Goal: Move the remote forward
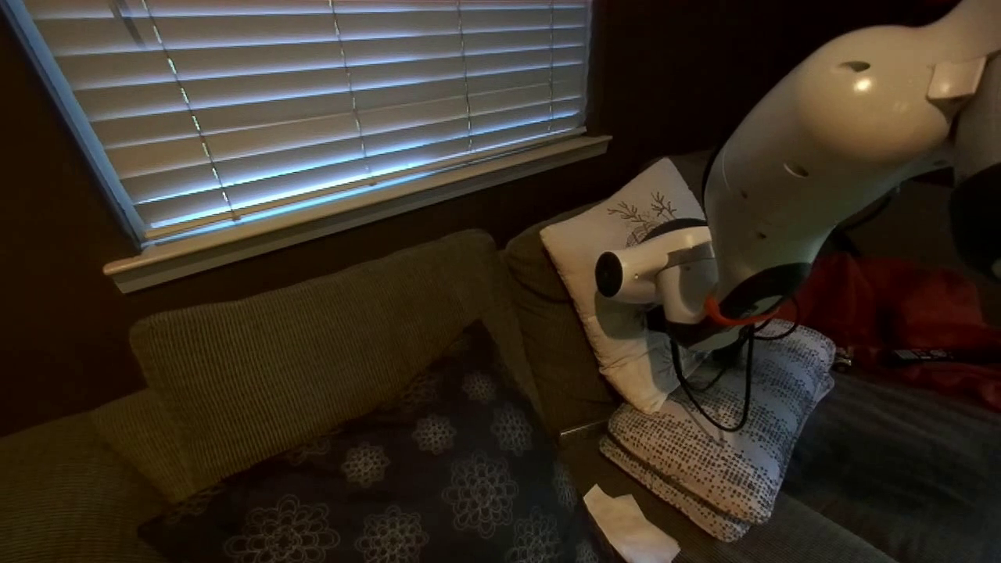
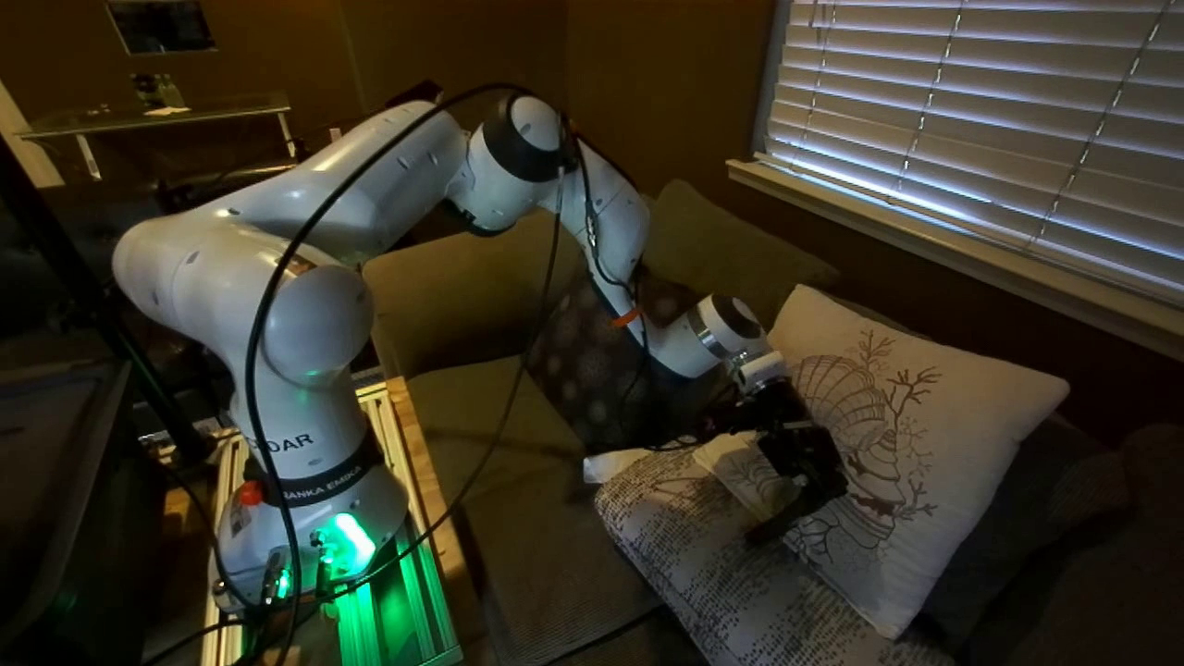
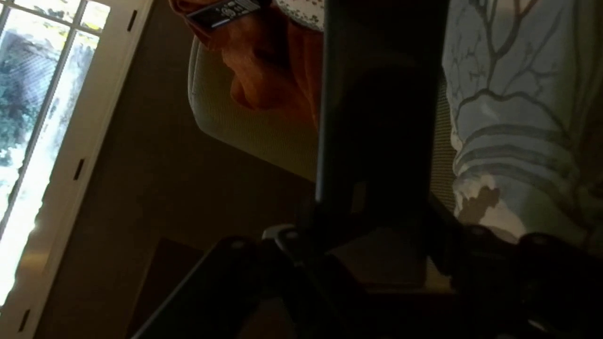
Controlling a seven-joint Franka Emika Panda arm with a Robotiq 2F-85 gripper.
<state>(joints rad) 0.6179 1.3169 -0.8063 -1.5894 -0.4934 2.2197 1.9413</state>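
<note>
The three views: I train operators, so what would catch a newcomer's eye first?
Probably the white robot arm over the sofa in both exterior views, and the bright window blinds on the dark wall. In an exterior view, the arm's base glows green. The wrist view offers a bright glass door at left, the black remote in the jaws at centre.

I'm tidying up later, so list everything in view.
remote: one, black, mid wrist view
sofa: one, brown, both exterior views
shell cushion: one, white, on sofa
dotted cushions: apparently two, white-grey, stacked
floral cushion: one, dark, on sofa
paper: one, white, beside dotted cushions
cloth: one, red, near dotted cushions
blinds: one set, white, above sofa
door: one, white, wrist view's left
table: one, pale, background
robot arm: one, white, beside sofa
fingers: two, black, closed on remote
</note>
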